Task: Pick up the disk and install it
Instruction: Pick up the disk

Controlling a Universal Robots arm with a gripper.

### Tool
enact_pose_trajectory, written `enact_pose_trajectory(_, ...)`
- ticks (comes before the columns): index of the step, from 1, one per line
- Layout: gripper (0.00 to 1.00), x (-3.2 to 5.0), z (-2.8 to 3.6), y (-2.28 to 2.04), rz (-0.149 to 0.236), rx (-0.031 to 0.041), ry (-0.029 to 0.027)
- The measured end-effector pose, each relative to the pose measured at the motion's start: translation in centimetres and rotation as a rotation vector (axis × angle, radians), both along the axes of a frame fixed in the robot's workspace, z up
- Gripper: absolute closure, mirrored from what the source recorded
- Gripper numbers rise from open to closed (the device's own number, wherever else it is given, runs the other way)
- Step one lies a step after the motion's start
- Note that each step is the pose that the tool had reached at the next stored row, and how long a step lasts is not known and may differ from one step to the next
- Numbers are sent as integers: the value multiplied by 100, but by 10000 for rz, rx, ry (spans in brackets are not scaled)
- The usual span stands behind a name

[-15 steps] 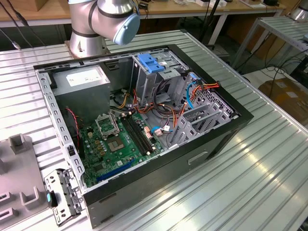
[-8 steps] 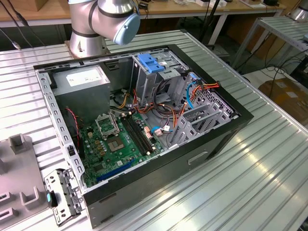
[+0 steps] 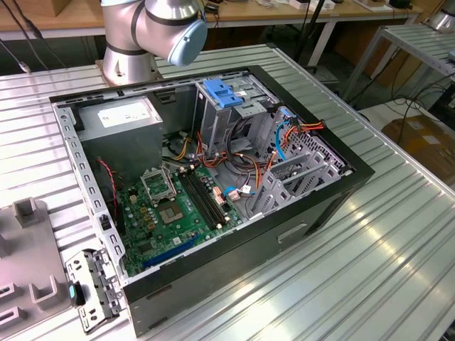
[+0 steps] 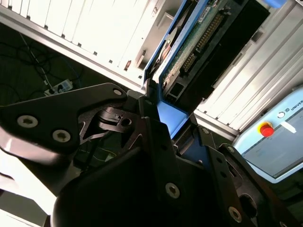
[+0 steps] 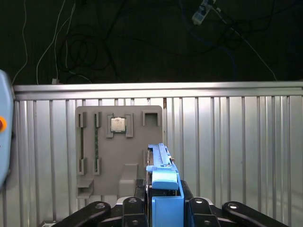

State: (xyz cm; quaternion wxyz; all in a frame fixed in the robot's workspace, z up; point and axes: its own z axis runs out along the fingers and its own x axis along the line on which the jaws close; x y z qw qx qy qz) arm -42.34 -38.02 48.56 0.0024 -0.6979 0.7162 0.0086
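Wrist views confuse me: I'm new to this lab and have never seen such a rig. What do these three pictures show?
The machine is a robot arm standing on a ribbed metal table. The exterior view comes from a camera off the arm and shows an open computer case on that table. Both wrist views come from cameras riding on the arm, looking along its claw. The claw is shut on the disk, a hard drive in blue plastic rails. Beyond it lies a grey parts tray holding a chip.
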Motion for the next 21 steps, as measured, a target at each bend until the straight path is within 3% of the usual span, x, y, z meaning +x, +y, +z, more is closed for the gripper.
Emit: enact_pose_trajectory(21,63,264,0,0,0,0,0)
